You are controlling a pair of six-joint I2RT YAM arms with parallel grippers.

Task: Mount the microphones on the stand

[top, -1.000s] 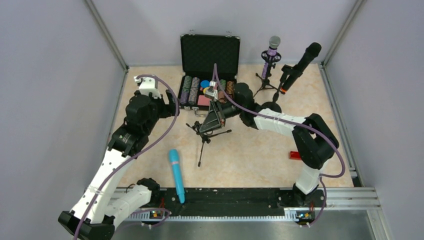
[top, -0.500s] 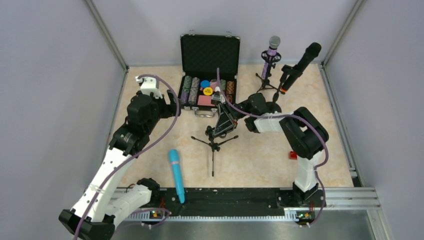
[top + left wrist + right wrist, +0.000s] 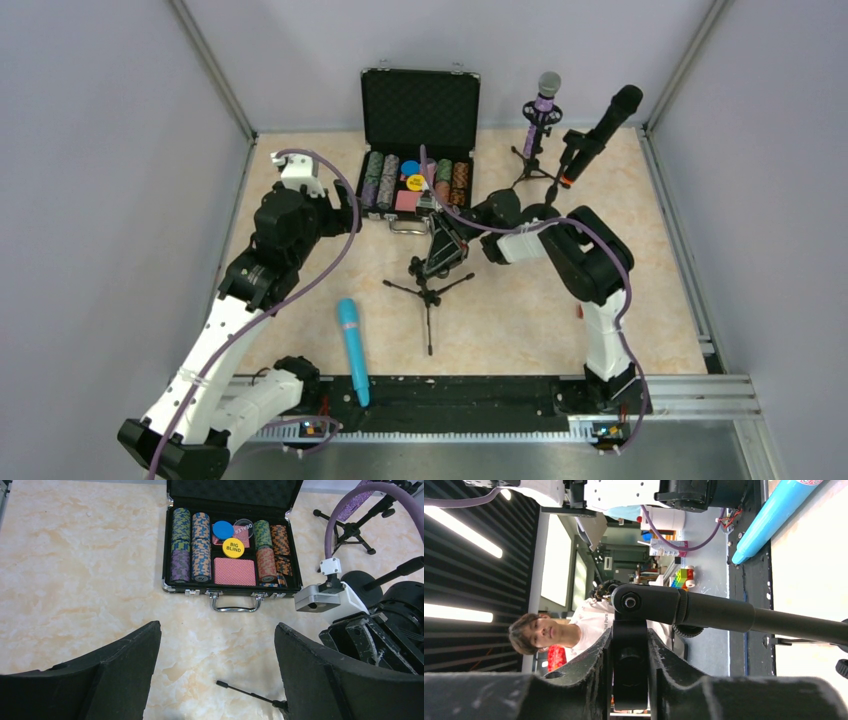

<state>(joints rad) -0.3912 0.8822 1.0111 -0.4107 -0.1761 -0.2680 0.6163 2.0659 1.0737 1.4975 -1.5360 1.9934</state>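
- The left gripper [image 3: 217,627] is held over the floor on the left, in front of the case. Its two black fingers [image 3: 120,672] are spread wide apart and nothing is between them. It is probably kept free so that the loose microphone can be picked up.
- The turquoise microphone [image 3: 350,348] is lying flat near the front edge, with its near end on the black rail [image 3: 480,392]. It is one smooth blue-green stick, with a paler band near its far end. It is touched by nothing and is not on a stand yet.
- A poker chip case [image 3: 420,105] is open at the far side. Stacks of chips, red cards and a yellow "BIG BLIND" button [image 3: 233,547] are seen inside. It seems to have no part in the job.
- The empty stand [image 3: 428,292] is in the middle, just right of the turquoise microphone. It is thin and black, with its legs spread out. Its top joint is squeezed tight between the fingers of the right gripper [image 3: 629,665]. It is likely held this way so that it can be set in place and kept steady. Whether it is upright or leaning cannot be told.
- The purple microphone [image 3: 543,103] is standing upright in its own small stand at the far right, silver head on top.
- The black microphone [image 3: 601,125] is clipped on a slant in the last stand, orange end down. Two of the three look done.
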